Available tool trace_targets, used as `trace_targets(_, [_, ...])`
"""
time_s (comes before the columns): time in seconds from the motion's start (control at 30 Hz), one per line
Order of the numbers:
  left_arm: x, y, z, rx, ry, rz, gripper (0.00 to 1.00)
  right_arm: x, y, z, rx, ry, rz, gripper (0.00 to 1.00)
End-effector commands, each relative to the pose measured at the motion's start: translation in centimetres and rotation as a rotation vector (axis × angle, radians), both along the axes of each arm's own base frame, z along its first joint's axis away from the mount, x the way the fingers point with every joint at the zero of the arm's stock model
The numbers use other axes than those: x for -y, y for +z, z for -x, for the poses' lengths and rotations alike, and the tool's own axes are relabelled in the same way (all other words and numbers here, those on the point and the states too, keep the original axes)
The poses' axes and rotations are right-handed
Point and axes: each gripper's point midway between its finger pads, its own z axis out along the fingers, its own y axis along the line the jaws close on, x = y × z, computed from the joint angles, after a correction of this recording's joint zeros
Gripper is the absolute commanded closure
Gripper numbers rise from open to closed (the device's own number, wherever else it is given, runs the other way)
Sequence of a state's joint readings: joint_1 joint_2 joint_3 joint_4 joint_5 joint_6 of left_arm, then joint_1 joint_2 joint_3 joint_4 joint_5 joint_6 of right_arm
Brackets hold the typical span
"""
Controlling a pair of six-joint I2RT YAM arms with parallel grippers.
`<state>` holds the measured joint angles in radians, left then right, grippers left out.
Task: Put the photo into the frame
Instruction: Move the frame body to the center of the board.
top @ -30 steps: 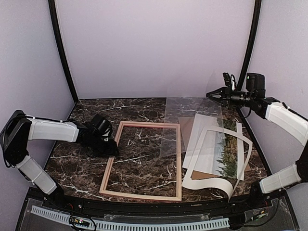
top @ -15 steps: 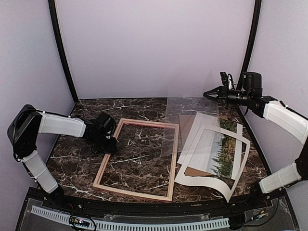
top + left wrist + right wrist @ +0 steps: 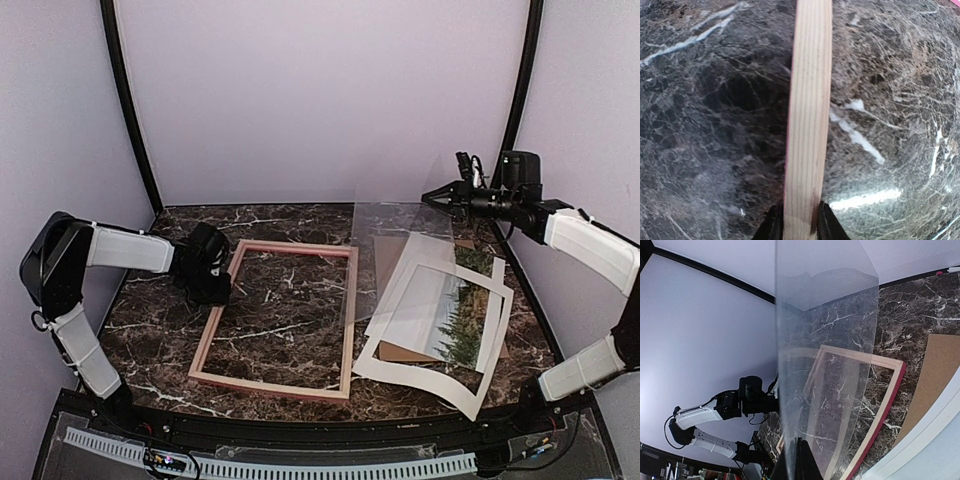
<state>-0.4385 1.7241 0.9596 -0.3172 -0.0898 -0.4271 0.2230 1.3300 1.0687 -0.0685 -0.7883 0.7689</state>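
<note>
Nearest me, the frame lies flat on the table, tan back up, with only marble showing through its opening. Just to its right, the white mat lies over the photo, so the photo is outside the frame. My left pincer is clamped narrow on the frame's left rail, a finger against each side. Farther back, a brown backing board shows beside the mat. At the far right, my right pincer is closed on the upper corner of a clear sheet, which hangs tilted above the frame's far right corner.

I judge the sheet to be the main risk. With a grip on only one corner it could slip or swing into the rail. A pull on one rail could also pivot the frame into the mat and shove the photo.
</note>
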Motion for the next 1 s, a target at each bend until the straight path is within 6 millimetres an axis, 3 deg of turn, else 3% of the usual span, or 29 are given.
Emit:
trace_targets(0.0, [-2.7,0.0,-0.7,0.017,0.072,-0.038,0.8,-0.5,1.2,-0.4,0.055,0.016,-0.015,1.0])
trace_targets(0.17, [-3.3,-0.1,-0.2,0.013,0.091,-0.025,0.81,-0.6,0.9,-0.6,0.046,0.02,-0.018,1.0])
trace_targets(0.43, [-1.7,-0.7,1.6,-0.014,0.027,0.076,0.8,-1.5,1.5,-0.7,0.052,0.037,-0.025,1.0])
trace_targets(0.73, [-2.8,0.0,4.1,-0.024,-0.005,0.034,0.8,-2.5,1.7,-0.6,0.056,0.059,-0.037,1.0])
trace_targets(0.97, [-2.2,0.3,4.7,-0.025,0.006,0.053,0.79,-4.8,2.0,-0.3,0.054,0.101,-0.061,1.0])
